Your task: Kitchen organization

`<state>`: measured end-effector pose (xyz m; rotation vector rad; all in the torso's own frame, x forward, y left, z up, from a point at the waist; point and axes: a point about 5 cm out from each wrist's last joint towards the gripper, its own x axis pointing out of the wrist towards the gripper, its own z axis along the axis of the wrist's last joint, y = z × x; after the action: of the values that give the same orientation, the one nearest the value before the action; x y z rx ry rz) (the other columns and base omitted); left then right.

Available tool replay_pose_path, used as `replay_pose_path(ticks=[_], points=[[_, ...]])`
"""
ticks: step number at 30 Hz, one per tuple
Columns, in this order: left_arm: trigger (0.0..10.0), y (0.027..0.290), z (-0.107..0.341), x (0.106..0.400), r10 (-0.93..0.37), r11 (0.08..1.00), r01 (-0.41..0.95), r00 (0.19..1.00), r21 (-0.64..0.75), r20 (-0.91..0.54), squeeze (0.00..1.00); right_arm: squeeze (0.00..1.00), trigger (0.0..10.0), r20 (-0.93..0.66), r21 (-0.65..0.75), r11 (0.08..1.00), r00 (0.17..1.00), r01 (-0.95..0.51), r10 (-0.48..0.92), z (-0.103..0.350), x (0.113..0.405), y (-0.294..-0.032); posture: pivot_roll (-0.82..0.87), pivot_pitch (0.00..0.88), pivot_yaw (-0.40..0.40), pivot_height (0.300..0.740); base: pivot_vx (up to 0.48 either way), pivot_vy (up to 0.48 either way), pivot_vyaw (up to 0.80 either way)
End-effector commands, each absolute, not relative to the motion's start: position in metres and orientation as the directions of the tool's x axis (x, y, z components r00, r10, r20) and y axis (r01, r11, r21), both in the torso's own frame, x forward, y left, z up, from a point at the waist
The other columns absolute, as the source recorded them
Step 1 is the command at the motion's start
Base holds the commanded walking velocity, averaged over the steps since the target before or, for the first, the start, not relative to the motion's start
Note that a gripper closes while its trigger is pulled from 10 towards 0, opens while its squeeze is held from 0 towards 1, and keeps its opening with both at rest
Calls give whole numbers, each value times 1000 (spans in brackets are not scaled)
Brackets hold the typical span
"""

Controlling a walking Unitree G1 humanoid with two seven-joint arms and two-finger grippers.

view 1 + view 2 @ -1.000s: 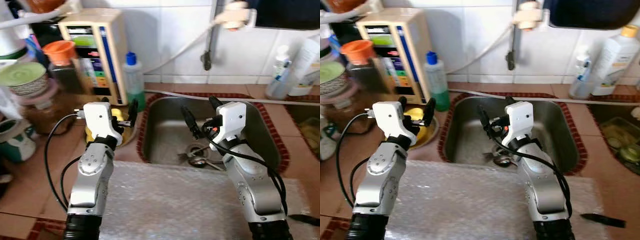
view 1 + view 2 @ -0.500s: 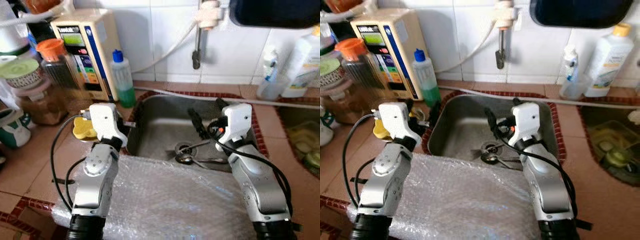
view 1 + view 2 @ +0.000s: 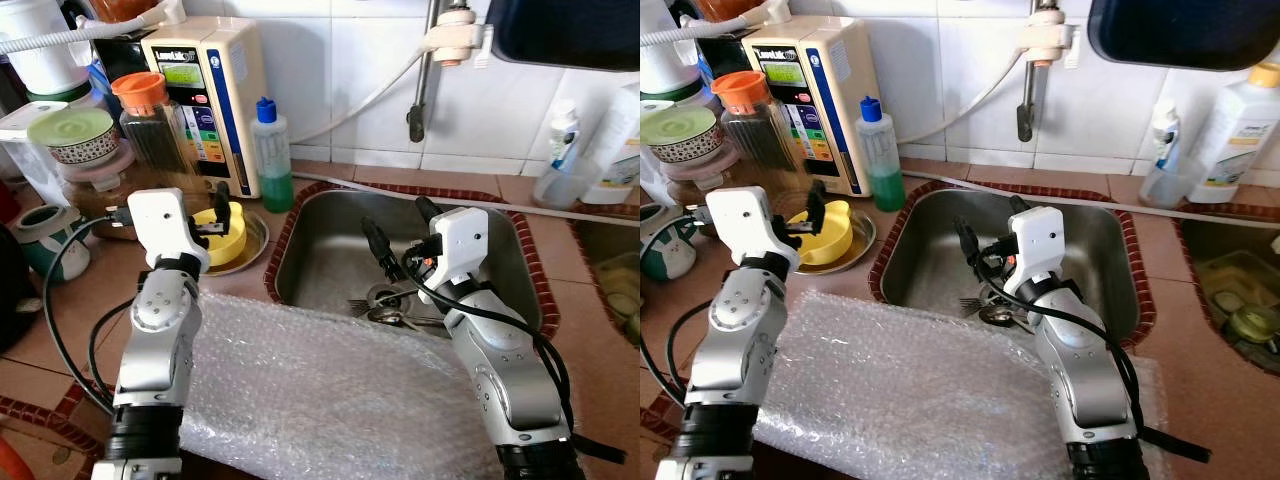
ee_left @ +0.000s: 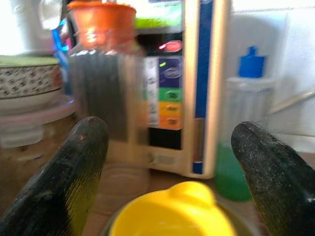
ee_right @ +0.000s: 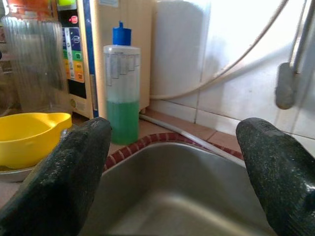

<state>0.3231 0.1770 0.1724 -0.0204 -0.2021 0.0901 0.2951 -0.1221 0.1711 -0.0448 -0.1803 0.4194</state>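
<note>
Counter (image 3: 60, 310) with sink (image 3: 330, 255) near its back edge; bubble wrap (image 3: 320, 390) covers the front. The head camera has pulled back since a second ago. Left gripper (image 3: 205, 212), jaws wide and empty, now frames the yellow cup (image 3: 232, 225); right gripper (image 3: 400, 235), equally open, hangs above the cutlery (image 3: 390, 312), whose individual pieces are indistinct.

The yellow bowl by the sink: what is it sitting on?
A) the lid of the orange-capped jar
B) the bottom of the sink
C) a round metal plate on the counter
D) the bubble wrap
C: the yellow bowl rests on a round metal plate on the counter, left of the sink, just ahead of the left gripper.
</note>
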Motion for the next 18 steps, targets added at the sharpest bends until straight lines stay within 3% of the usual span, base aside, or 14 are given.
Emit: replay_pose_path(ticks=[1, 11, 18], points=[[10000, 183, 173, 326, 116, 993, -114, 974, -22, 196, 0, 0, 10000, 184, -83, 908, 889, -411, 420, 177, 295, -119, -48, 0, 71, 740, 0, 0, 0], [10000, 213, 174, 341, 269, 962, -271, 957, 7, 113, 0, 0, 10000, 195, -107, 892, 870, -439, 452, 181, 294, -115, -47, 0, 69, 740, 0, 0, 0], [10000, 212, 170, 355, 216, 976, -216, 976, 6, 7, 0, 0, 10000, 188, -139, 760, 737, -635, 650, 195, 281, -98, -58, 0, 74, 740, 0, 0, 0]])
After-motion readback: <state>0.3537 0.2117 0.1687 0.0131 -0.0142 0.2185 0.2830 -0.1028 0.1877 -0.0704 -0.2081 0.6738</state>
